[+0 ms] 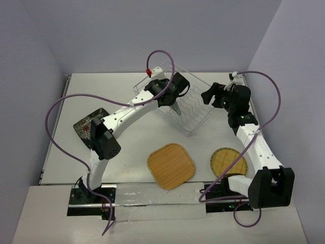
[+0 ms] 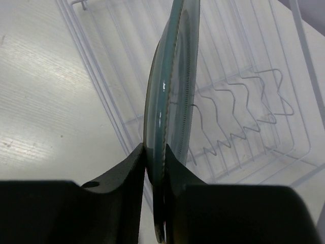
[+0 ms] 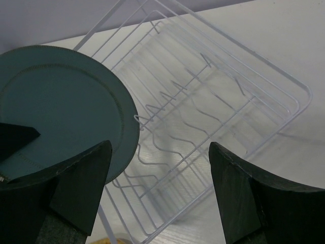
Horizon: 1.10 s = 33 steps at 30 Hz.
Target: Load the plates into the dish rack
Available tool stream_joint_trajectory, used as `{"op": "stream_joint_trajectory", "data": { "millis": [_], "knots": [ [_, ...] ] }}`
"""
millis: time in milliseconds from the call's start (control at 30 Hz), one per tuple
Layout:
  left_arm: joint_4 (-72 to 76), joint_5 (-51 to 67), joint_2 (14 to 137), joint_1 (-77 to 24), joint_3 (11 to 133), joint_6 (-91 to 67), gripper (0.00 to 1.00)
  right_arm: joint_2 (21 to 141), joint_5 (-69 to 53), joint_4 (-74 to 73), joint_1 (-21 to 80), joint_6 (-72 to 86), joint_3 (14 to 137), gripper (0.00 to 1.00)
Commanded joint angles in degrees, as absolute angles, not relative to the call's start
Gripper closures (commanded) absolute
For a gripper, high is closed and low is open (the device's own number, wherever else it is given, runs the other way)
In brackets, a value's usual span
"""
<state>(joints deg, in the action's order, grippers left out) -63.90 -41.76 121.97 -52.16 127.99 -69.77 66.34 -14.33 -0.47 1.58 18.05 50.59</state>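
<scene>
My left gripper (image 1: 171,96) is shut on the rim of the grey-blue round plate (image 2: 170,96) and holds it on edge over the white wire dish rack (image 1: 195,109). The plate also shows in the right wrist view (image 3: 61,112), and edge-on in the top view (image 1: 177,108). My right gripper (image 1: 209,96) is open and empty at the rack's right side, its fingers (image 3: 84,185) wide apart over the rack (image 3: 223,101). The tan woven rounded square plate (image 1: 171,165) and the tan woven round plate (image 1: 228,162) lie flat near the front. The black square plate (image 1: 89,125) lies at the left.
The rack stands at an angle at the back middle of the white table (image 1: 132,137). Purple cables (image 1: 61,137) loop over the left side and the right arm. Walls close in the table on three sides.
</scene>
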Motion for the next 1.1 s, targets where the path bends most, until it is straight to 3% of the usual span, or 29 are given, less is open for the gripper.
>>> {"op": "stream_joint_trajectory", "data": {
  "millis": [0, 200, 367, 733, 1067],
  "knots": [
    [-55.1, -37.1, 121.8, -53.2, 127.4, -68.4, 0.74, 66.4, -16.1, 0.9, 1.2, 16.8, 52.8, 0.16],
    [-51.9, -34.6, 121.0, -53.3, 125.5, -66.8, 0.75, 64.1, -30.6, 0.8, 1.5, 6.9, 50.6, 0.16],
    [-52.2, -33.0, 121.8, -53.3, 126.7, -66.6, 0.79, 57.5, -43.3, -0.8, 4.3, -12.7, 44.6, 0.15],
    [-50.7, -33.4, 119.9, -53.5, 124.3, -68.7, 0.84, 67.5, -32.2, -5.4, 18.8, -27.0, 48.8, 0.15],
    [-50.3, -33.4, 118.3, -53.8, 123.5, -68.7, 0.85, 70.8, -21.7, 19.0, 21.9, -19.5, 45.2, 0.14]
  ]
}}
